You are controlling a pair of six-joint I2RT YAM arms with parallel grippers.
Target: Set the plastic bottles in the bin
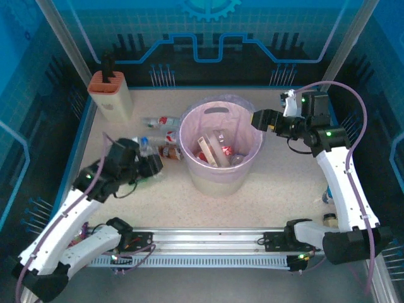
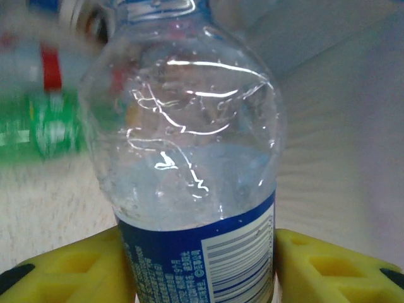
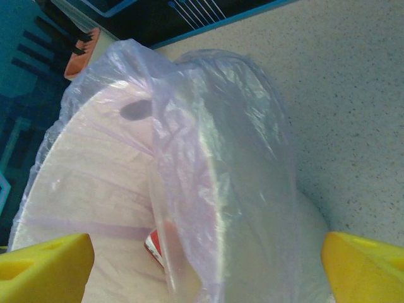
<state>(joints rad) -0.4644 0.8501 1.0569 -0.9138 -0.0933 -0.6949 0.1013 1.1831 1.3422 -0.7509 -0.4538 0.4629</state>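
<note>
Left wrist: a clear bottle sits between the yellow fingers of the left gripper.
Blue label: a blue band round the bottle with a white panel, a barcode and lines of small print. The print is too small to read.
Bottle contents: droplets cling to the inside wall, and the lower half looks cloudy, perhaps from a little liquid.
Left gripper: closing on the bottle's sides at label height, low over the table, left of the bin.
Bin: round and pale, lined with a pink bag, in the middle of the table.
Bottles inside: several lie in the bin, one with a red label and one with a pale label. No brand can be made out.
Right gripper: jaws wide apart, holding nothing, at the bin's far right rim over the bag's edge.
Loose bottles: a few lie on the table just left of the bin, with red and white labels too blurred to read.
Green bottle: blurred, on the table beyond the clear one.
Knife block: far left corner, beige with an orange top.
</note>
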